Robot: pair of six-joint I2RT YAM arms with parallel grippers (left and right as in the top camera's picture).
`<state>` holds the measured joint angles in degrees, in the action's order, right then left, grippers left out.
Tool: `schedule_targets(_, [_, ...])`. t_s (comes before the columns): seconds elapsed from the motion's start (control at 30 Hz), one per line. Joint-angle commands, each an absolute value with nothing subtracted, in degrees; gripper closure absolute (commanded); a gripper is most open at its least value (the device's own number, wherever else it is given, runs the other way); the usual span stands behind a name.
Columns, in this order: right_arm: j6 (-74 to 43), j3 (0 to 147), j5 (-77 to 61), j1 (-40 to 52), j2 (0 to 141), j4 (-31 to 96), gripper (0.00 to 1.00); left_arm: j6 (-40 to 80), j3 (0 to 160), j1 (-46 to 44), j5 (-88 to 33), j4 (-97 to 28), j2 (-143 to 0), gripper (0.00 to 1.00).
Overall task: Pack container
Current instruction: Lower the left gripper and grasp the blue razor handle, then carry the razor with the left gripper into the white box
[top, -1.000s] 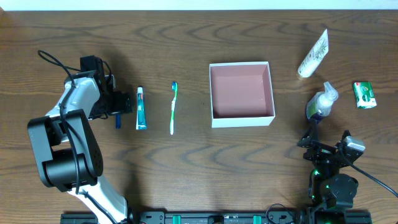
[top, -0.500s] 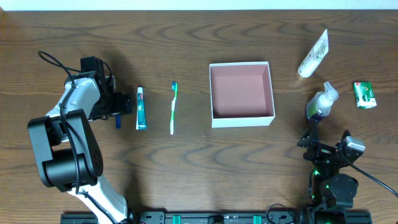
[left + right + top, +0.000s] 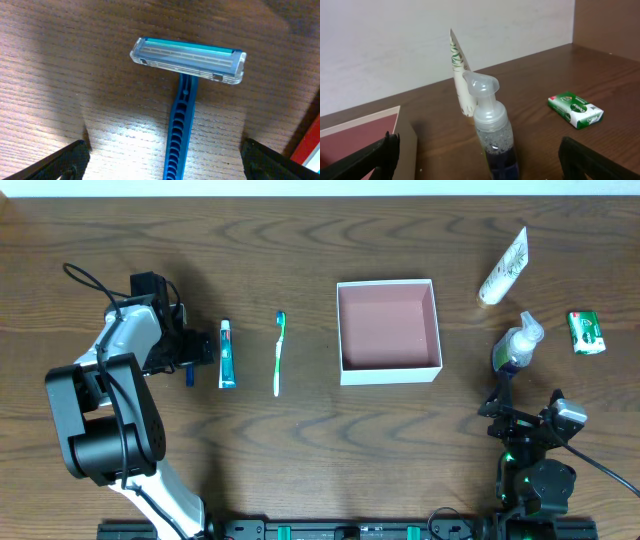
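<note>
The container (image 3: 342,330) is a square white box with a pink inside, at the table's middle; it holds nothing, and its corner shows in the right wrist view (image 3: 380,125). My left gripper (image 3: 188,352) is open, low over a blue razor (image 3: 187,85) that lies flat between its fingers (image 3: 162,160). My right gripper (image 3: 505,405) is open, just in front of an upright pump bottle (image 3: 492,135) with dark liquid, its fingers (image 3: 480,160) on either side and apart from it.
A teal toothpaste tube (image 3: 227,353) and a green toothbrush (image 3: 278,352) lie between the left gripper and the box. A white tube (image 3: 505,267) and a green soap packet (image 3: 586,332) lie at the far right; both show in the right wrist view (image 3: 457,70) (image 3: 576,109).
</note>
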<state>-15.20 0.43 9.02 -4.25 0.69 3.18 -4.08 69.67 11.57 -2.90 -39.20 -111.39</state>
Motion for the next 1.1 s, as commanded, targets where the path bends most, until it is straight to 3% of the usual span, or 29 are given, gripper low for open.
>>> schedule_targets(0.0, [-14.3,0.3,9.4,-3.3,0.3,3.4,0.01,-3.3,68.8,11.6,-1.7,-39.8,-114.1,0.02])
schedule_targets(0.1, [-14.3,0.3,9.4,-3.3,0.3,3.4,0.01,-3.3,68.8,11.6,-1.7,-39.8,-114.1,0.01])
schedule_targets(0.33, [-14.3,0.3,9.4,-3.3,0.3,3.4,0.01,-3.3,69.0,11.6,-1.7,-39.8,-114.1,0.5])
schedule_targets(0.63, [-14.3,0.3,9.4,-3.3,0.3,3.4,0.01,-2.7,70.1,11.6,-1.7,-39.8,-114.0,0.9])
schedule_targets(1.07, [-14.3,0.3,9.4,-3.3,0.3,3.4,0.01,0.4,77.4,10.5,-3.2,-43.3,-107.9,0.94])
